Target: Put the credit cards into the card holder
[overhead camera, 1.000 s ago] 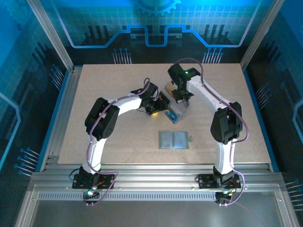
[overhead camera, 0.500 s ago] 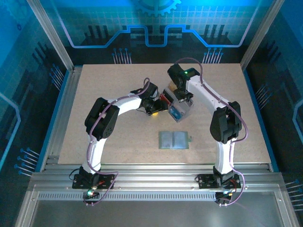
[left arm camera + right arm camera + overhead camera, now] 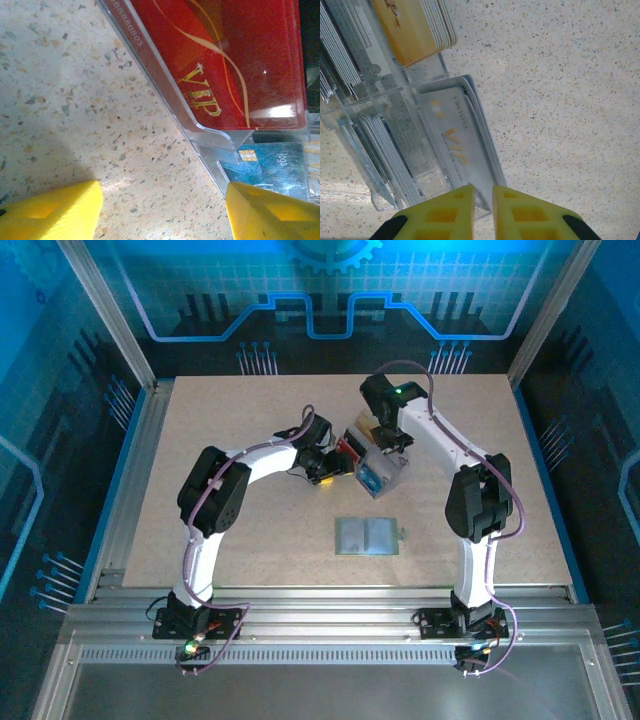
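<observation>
We read gold "VIP" on the red card [image 3: 235, 55], toward its 6 o'clock end. At 5 o'clock from it, the blue card [image 3: 272, 167] says "logo". The pale grey card [image 3: 452, 145] bears faint gold "VIP".

clear tray [image 3: 197, 134] (compartmented) on speckled table [image 3: 250, 530].

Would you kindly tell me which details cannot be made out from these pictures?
- Right wrist view: whether the right claw pinches the pale VIP card; its corner runs in between the fingertips.
- Left wrist view: the blue card, seen through the clear tray, partly behind a finger of the left claw.
- Top view: the card holder slots, too small.
</observation>
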You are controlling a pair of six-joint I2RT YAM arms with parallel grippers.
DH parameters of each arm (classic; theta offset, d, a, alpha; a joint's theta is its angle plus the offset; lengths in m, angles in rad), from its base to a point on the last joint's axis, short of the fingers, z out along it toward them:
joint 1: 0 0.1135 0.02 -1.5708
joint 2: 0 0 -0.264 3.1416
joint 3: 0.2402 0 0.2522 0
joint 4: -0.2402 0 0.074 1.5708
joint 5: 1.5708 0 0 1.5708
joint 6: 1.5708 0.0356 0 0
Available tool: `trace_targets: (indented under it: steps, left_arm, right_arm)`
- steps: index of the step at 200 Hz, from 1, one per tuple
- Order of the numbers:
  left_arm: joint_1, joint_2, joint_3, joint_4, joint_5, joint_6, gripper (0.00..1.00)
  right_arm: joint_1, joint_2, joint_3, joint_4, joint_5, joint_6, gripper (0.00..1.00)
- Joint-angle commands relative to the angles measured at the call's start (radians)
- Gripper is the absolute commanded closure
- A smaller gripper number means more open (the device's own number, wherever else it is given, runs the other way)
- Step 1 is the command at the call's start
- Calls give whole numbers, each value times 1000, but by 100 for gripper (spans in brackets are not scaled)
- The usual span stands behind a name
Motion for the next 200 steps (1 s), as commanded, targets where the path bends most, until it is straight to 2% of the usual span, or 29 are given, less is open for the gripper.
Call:
trace_targets:
  steps: [1,28,36,59,87,123,153,200]
  left_arm:
    - [11,-58,-20,-46,33,-7,32]
    - [9,-87,-18,-47,38,-7,32]
    - [9,-95,-17,-46,45,-9,32]
    - [6,-121,-9,-36,59,-22,32]
    - [6,-106,53,-44,68,-39,32]
    - [5,-78,152,-51,66,-55,33]
    - [7,-50,261,-76,68,-74,40]
    - [17,89,442,-105,118,-140,65]
  right_arm:
    - [-6,-10,28,-17,21,0,83]
    - [-6,-3,27,-17,31,-7,82]
    - [-6,2,28,-18,37,-9,77]
    - [-3,11,23,-12,58,-11,52]
    - [-6,25,13,-2,67,-9,44]
    - [-10,33,-8,13,76,-5,40]
    - [-26,38,-22,25,54,0,41]
    - [-37,39,-44,47,22,6,43]
